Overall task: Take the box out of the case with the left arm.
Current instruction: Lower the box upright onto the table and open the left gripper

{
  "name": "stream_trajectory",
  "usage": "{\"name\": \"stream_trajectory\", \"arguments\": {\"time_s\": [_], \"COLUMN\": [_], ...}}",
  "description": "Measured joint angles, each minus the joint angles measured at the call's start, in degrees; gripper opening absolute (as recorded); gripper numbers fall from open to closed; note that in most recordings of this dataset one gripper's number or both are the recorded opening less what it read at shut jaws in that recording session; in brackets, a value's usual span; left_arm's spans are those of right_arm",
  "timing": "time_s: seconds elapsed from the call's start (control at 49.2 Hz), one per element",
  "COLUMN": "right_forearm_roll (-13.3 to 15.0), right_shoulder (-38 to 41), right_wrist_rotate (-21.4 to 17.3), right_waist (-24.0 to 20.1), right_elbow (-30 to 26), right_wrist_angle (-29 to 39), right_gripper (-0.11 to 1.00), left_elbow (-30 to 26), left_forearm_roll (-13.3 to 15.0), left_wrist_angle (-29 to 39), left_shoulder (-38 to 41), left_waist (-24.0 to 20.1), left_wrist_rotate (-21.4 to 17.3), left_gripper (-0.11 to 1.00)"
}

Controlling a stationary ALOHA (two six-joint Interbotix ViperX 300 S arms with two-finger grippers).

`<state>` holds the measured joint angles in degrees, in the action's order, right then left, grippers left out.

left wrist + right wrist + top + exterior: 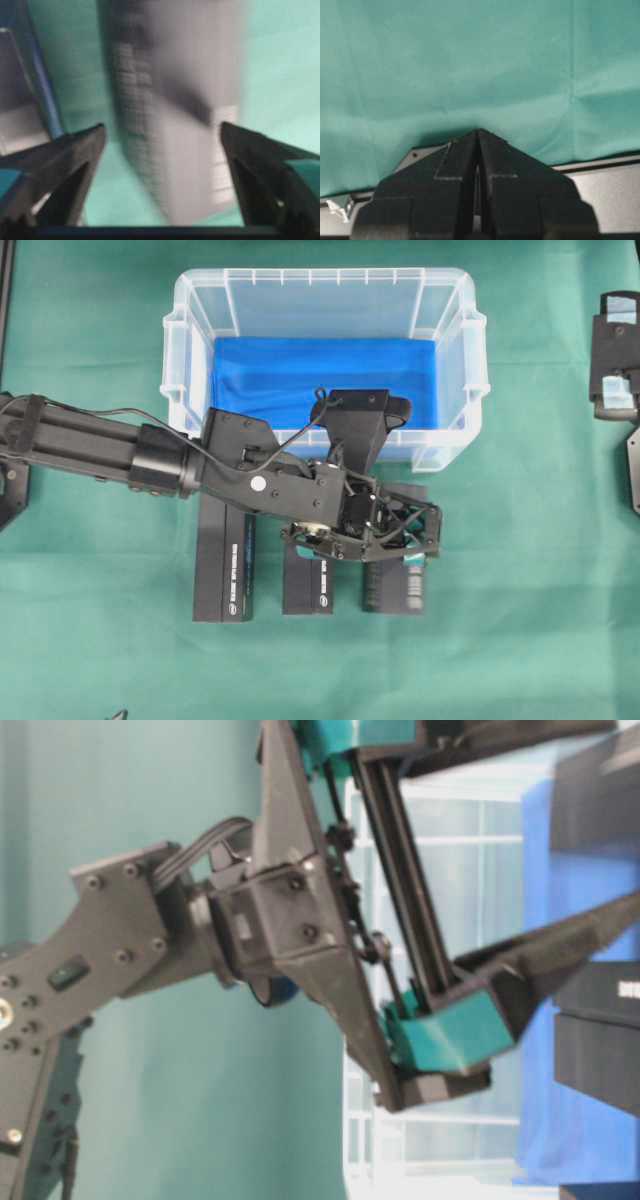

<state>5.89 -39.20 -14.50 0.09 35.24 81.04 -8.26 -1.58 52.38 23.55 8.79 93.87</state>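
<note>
Translucent plastic forms the large rectangular case (325,300), ribbed at the rim, with a bright blue lining (300,375) covering its floor; from overhead nothing lies on that lining. Three black rectangular boxes rest on the green cloth-covered table (520,640), side by side just beyond the case's six o'clock wall, their long sides parallel: a long one (224,575) at the nine o'clock end, a short one (307,588) in the middle, and a third (395,585) at the three o'clock end.

Over that third box hangs the left arm's black skeletal end effector (412,530) with teal finger pads (455,1035). In the left wrist view its two fingers stand wide apart with the blurred dark box (175,110) between them and a gap on each side, so I judge it released rather than gripping, the box now lying on the table outside the case. The neat row suggests boxes are lined up clear of the wall so each keeps room for the fingers.

At the three o'clock edge, well apart, the right end effector (477,145) is parked over bare cloth, fingers pressed together on nothing.
</note>
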Motion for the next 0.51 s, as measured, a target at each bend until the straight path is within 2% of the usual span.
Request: {"name": "stream_trajectory", "arguments": {"time_s": [0.508], "right_forearm_roll": [0.0], "right_shoulder": [0.0], "right_wrist_rotate": [0.0], "right_waist": [0.0], "right_elbow": [0.1], "right_wrist_angle": [0.0], "right_gripper": [0.00], "left_elbow": [0.1], "left_forearm_roll": [0.0], "left_wrist_angle": [0.2], "left_shoulder": [-0.5], "left_waist": [0.1], "left_wrist_rotate": [0.0], "left_gripper": [0.91]}}
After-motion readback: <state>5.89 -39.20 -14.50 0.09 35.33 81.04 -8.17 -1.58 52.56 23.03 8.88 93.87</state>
